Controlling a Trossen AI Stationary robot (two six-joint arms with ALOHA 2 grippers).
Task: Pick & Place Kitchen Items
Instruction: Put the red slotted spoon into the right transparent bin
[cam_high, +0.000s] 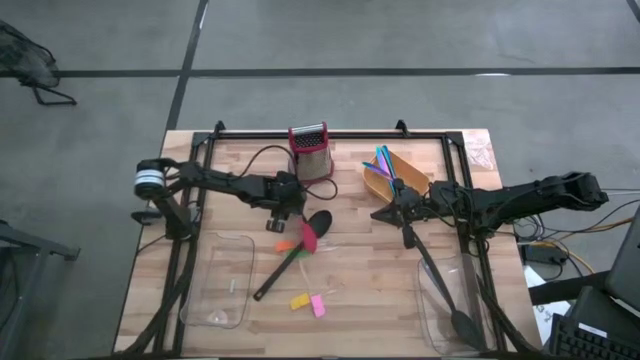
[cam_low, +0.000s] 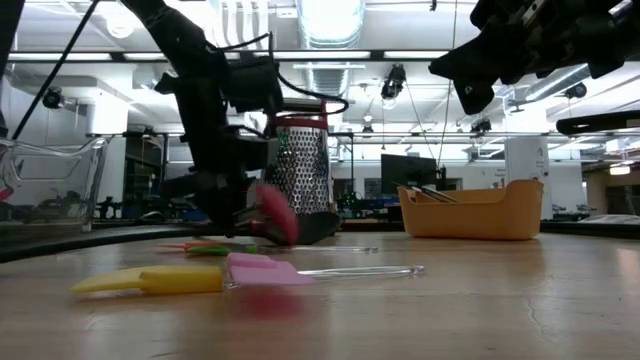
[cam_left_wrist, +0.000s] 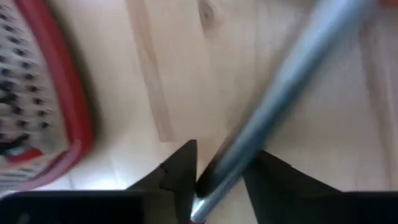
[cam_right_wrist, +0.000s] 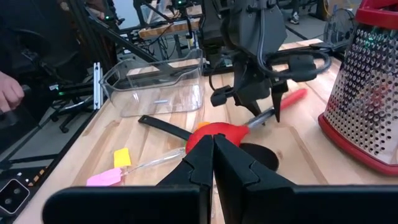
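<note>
The red-headed spoon is held up off the table with its red head (cam_right_wrist: 214, 134) near a black spoon (cam_high: 300, 255) and its metal shaft (cam_right_wrist: 261, 116) running toward the grater. My left gripper (cam_right_wrist: 247, 102) points down over that shaft with one finger on each side. A yellow piece (cam_high: 299, 299) and a pink piece (cam_high: 318, 306) lie nearer the front edge. My right gripper (cam_high: 385, 212) hangs shut and empty above the table beside the orange bowl (cam_high: 395, 178), which holds thin coloured sticks. My left gripper has the spoon's metal shaft (cam_left_wrist: 231, 163) between its two fingers, close to the red grip end. The fingers come from above, slanting down, and lie across the shaft. The spoon is raised above the table. The fingers (cam_left_wrist: 183, 168) hold the shaft.
The red box grater (cam_high: 310, 150) stands just beyond my left gripper. Clear plastic bins sit at the front left (cam_high: 220, 280) and front right (cam_high: 445, 300); a long black spoon (cam_high: 440, 285) lies at the right one. A person's hand (cam_right_wrist: 7, 93) shows past the table's left side.
</note>
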